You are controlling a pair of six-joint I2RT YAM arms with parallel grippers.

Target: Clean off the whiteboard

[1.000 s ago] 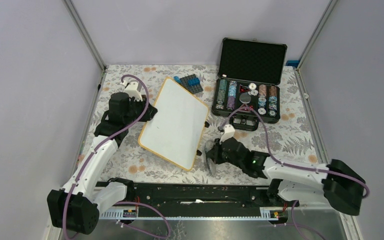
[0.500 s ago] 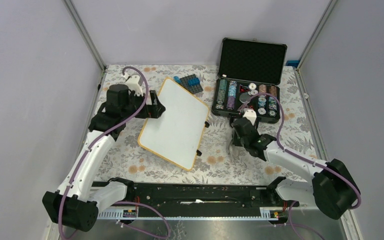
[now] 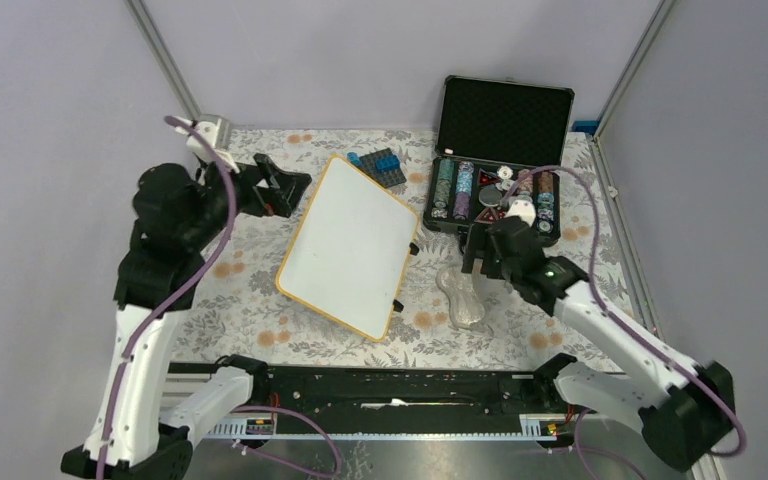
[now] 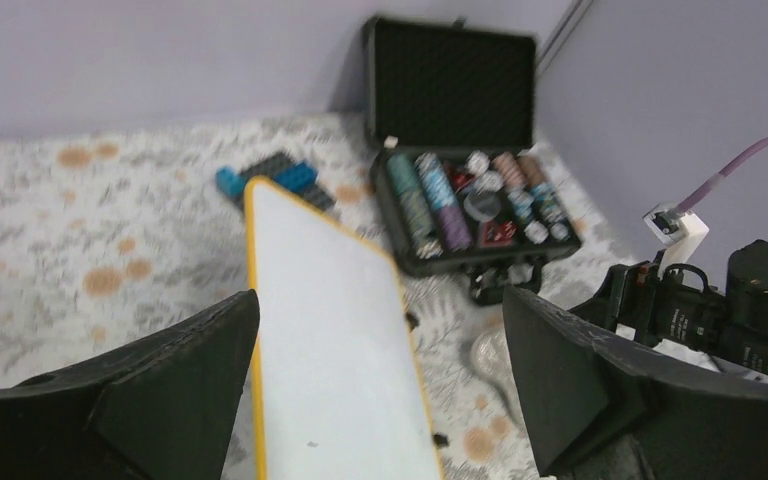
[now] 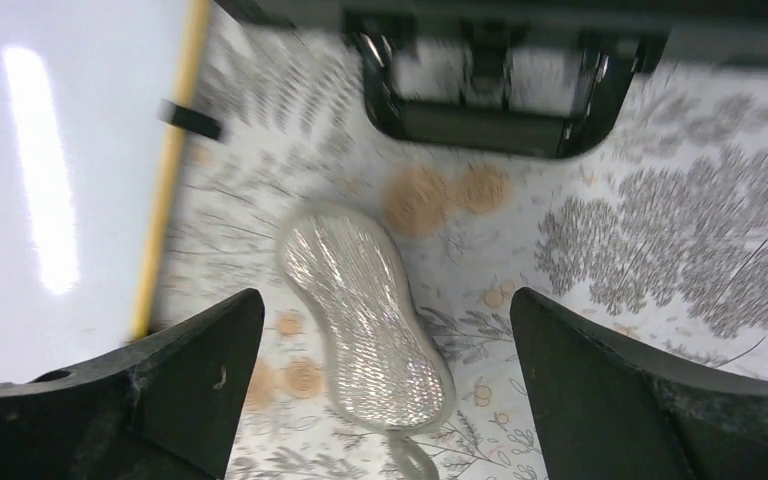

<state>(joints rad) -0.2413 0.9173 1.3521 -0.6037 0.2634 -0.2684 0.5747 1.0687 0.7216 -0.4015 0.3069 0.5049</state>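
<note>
Floral-print tablecloth (image 3: 250, 310) over the table, plain lilac-grey walls on 3 sides.

Nearest you, right side: the grey pad (image 3: 463, 297) lies flat on the cloth, just right of the board and touching nothing. 1 second ago the right gripper (image 3: 478, 258) carried it by the board's near right corner. Now that gripper hangs above the pad's far end, fingers spread wide and empty. The right wrist view shows the pad whole between the 2 fingers.

Middle: the whiteboard (image 3: 350, 245) lies flat and skewed, its near corner pointing toward the arm bases. Its face reads blank from above. The left wrist view shows 1 tiny dark speck near its near end; mark or dirt, I cannot tell.

Left: the left gripper (image 3: 285, 192) sat at the board's left edge 1 second ago. It is now lifted clear and back, off the far left corner, jaws wide apart, holding nothing.

Reading: wiper put down, steadying arm released, so the erasing looks done, barring that speck.

Far: the chip case (image 3: 495, 190) stands open, just beyond the right gripper, and would crowd any fresh reach there. Blue and black blocks (image 3: 380, 165) sit just off the board's far corner. Nothing lies on the board.
</note>
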